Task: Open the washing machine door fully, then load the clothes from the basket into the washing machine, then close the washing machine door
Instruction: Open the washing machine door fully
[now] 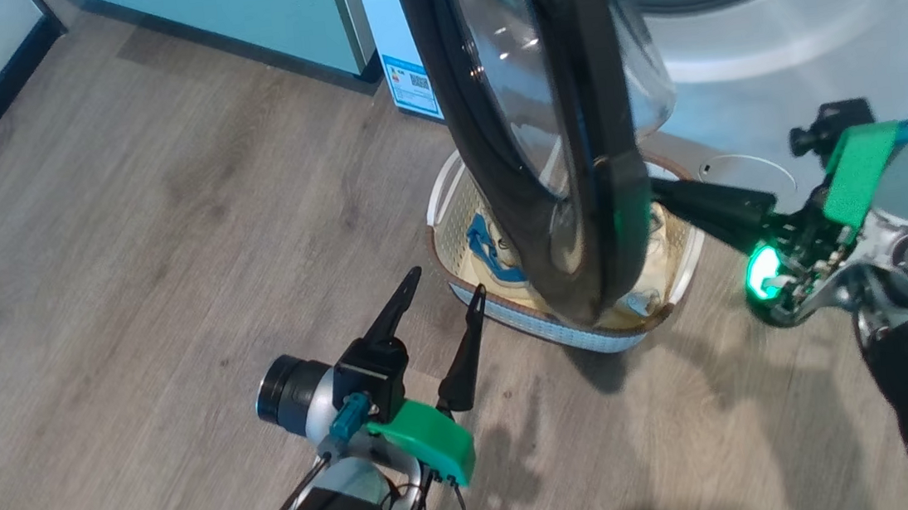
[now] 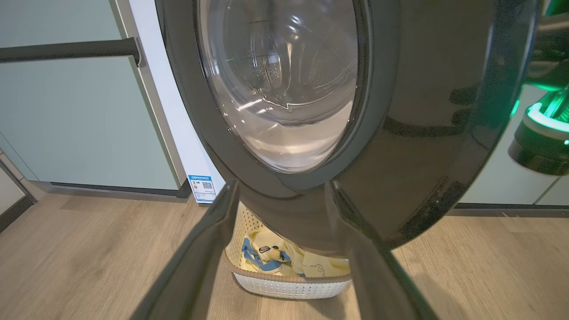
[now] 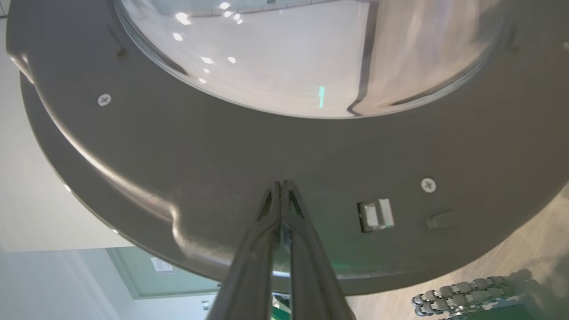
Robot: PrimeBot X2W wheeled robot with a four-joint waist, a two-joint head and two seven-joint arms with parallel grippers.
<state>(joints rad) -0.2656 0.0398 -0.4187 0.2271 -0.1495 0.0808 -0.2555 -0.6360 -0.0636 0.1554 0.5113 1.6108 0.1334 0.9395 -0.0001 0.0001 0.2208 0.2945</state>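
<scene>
**Holdings, near to far: door half-swung over the basket**

1. Left gripper (image 1: 447,281). We list it nearest, low and left of centre above the wood floor (image 1: 127,236). Its two dark fingers are spread wide with nothing between them, pointing towards the basket and apart from it.

2. Right gripper (image 1: 660,189). At the right, reaching leftward. Its fingers are pressed together, gripping nothing, and their tips meet the inner face of the door's black ring, near the latch (image 3: 375,215).

3. Basket (image 1: 570,331). It stands on the floor just in front of the washing machine, directly under the door's lower edge. We note a cream perforated wall and a brown rim.

4. Clothes (image 2: 271,253). These lie inside the basket: pale yellow pieces with a strip of blue.

5. Washing machine door (image 1: 606,190). It is partly open, edge-on to us, and its glass bowl (image 2: 284,89) is clear.

6. Washing machine (image 1: 733,36). It is white, at the far right, with its round opening uncovered.

7. Pale green cabinet (image 1: 231,18). It stands at the far left, beside the machine.
</scene>
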